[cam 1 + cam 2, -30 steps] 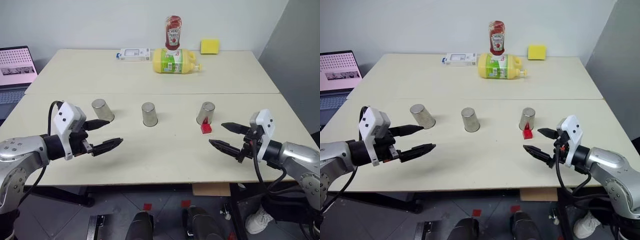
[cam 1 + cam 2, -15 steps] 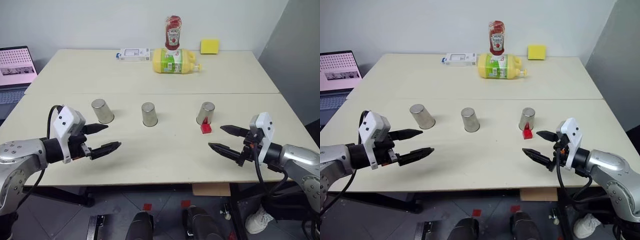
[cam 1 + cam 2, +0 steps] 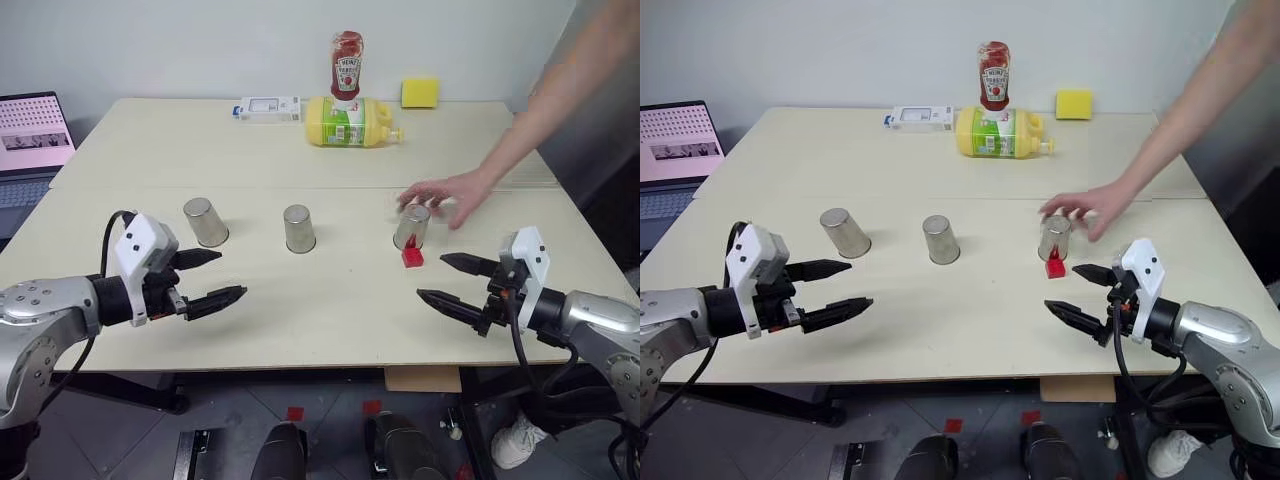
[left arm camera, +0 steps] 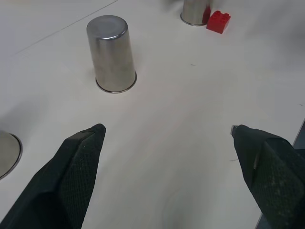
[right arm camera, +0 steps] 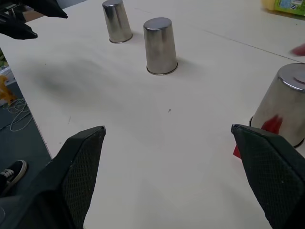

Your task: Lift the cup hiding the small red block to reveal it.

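On the pale worktop point(image 3: 300, 310) a person's hand point(image 3: 445, 195) reached over the right-hand steel cup point(image 3: 411, 226), which stood upside down with the small red block point(image 3: 412, 257) exposed, touching its near base. The left pincer point(image 3: 212, 277) and right pincer point(image 3: 448, 281) hovered wide open and empty, well apart from the cups.

Two head cameras look forward and down over the whole worktop point(image 3: 330, 300) from above. Each wrist camera sits low and close, looking along its own gripper's fingers across the surface; both share the middle cup point(image 4: 111, 53).
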`<state>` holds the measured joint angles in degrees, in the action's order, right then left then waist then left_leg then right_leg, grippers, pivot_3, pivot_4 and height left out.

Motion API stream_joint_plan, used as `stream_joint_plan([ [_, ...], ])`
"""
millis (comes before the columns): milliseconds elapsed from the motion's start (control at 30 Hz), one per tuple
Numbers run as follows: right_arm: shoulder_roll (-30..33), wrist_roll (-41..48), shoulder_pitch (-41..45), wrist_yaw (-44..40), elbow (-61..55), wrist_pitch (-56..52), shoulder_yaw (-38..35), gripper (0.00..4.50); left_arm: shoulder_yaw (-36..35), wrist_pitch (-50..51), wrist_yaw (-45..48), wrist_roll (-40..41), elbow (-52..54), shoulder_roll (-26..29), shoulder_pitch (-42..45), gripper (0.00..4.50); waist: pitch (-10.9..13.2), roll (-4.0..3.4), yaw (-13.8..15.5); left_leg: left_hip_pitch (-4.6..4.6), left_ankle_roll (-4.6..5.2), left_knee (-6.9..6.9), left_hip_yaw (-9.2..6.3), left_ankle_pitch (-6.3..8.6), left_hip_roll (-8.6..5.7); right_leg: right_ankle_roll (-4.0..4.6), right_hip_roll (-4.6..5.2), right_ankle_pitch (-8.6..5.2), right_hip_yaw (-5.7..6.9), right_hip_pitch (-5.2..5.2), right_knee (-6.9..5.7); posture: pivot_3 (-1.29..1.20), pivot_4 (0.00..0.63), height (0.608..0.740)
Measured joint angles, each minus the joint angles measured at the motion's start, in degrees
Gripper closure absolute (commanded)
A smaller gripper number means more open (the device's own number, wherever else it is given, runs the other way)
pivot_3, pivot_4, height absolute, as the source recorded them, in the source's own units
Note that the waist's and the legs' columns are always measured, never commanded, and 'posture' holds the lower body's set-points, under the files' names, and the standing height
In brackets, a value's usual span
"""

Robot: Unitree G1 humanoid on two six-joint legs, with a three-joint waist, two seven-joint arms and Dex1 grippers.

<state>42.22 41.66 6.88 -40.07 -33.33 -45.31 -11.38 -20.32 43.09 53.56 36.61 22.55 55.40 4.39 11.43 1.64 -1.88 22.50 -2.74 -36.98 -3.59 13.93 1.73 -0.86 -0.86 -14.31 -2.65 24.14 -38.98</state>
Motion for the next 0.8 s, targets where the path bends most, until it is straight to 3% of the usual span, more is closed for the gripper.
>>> stream_joint_plan([
  [800, -0.28, -0.03, 0.49, 1.19, -0.18, 0.06, 0.93, 0.02, 1.4, -1.54, 1.11, -1.55, -2.74, 0.69, 2.74, 0.0, 0.0, 0.0, 0.0, 0.0, 0.0, 0.0, 0.0, 0.0, 0.0, -0.01, 0.0, 0.01, 0.0, 0.0, 0.0, 0.0, 0.15, 0.74],
])
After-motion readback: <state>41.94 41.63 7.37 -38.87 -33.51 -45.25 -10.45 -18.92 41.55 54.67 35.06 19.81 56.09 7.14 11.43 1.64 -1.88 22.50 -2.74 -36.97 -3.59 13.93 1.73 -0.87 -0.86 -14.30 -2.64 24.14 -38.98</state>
